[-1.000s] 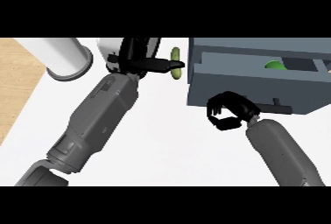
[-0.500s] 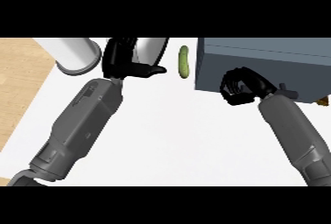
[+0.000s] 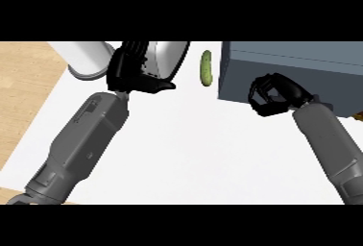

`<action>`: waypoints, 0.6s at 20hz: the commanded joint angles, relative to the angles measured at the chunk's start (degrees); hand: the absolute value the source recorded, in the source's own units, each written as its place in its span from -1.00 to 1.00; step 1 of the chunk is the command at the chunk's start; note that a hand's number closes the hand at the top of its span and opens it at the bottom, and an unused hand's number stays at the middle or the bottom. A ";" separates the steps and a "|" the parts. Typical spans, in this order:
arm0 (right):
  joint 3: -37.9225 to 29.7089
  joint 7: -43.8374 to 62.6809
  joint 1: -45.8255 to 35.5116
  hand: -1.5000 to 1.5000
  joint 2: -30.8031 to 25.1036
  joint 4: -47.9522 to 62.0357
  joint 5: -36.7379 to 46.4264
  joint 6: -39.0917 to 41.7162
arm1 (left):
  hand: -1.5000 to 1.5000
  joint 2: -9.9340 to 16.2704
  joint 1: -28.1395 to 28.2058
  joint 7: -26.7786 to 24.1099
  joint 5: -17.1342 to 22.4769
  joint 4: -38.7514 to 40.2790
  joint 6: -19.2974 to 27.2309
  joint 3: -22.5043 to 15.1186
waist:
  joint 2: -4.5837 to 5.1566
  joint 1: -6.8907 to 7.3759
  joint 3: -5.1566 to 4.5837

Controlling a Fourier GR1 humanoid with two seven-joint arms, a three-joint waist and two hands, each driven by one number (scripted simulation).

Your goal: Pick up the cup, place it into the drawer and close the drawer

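The right hand [image 3: 278, 93], fingers curled on nothing, is pressed against the grey drawer box [image 3: 297, 62] at 2 o'clock, its front seemingly flush. The left hand [image 3: 135, 72] at 11 o'clock is empty beside a white object [image 3: 164, 58]. A pickle [image 3: 206, 68] lies just beside the box. With the drawer seemingly shut, the cup looks to be inside.

Two grey boxy forearms [image 3: 83, 139] end in black hands [image 3: 278, 93].
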 commanded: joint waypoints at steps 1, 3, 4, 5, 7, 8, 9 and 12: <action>-5.46 4.15 -9.48 1.00 -6.04 2.96 -0.42 -5.48 | -1.00 1.05 1.30 0.19 -0.19 -0.79 -1.78 -0.52 | 1.52 2.25 -0.23; -5.29 4.66 -9.92 1.00 -6.85 1.83 -0.61 -4.08 | -1.00 0.74 1.63 0.17 0.24 -1.18 -2.28 -0.39 | 1.54 2.84 -0.33; -5.49 4.71 -9.71 1.00 -7.30 1.61 -0.96 -3.34 | -1.00 1.20 0.50 0.55 0.27 -1.52 -1.87 -0.03 | 1.46 2.61 -0.28; -5.99 5.23 -10.35 1.00 -7.35 0.96 -1.78 -2.43 | -1.00 0.45 1.49 0.61 0.36 -1.56 -2.20 -0.49 | 1.33 2.97 -0.34; -6.16 5.14 -9.40 1.00 -7.19 0.43 -2.29 -2.06 | -1.00 0.72 1.70 0.13 0.46 -1.81 -2.39 -0.20 | 1.66 3.25 -0.31; -6.57 5.24 -8.93 1.00 -7.99 0.20 -2.78 -1.22 | -1.00 1.20 2.45 0.47 0.81 -1.85 -3.17 -0.09 | 1.63 3.48 -0.33; -6.64 5.36 -9.21 1.00 -8.68 -0.28 -3.06 -0.15 | -1.00 0.89 2.28 0.66 0.42 -2.00 -2.71 -0.51 | 1.37 3.12 -0.31; -6.55 5.91 -8.54 1.00 -9.43 -1.40 -3.51 1.29 | -1.00 0.90 3.35 0.61 0.94 -2.50 -3.69 -0.41 | 1.38 3.86 -0.39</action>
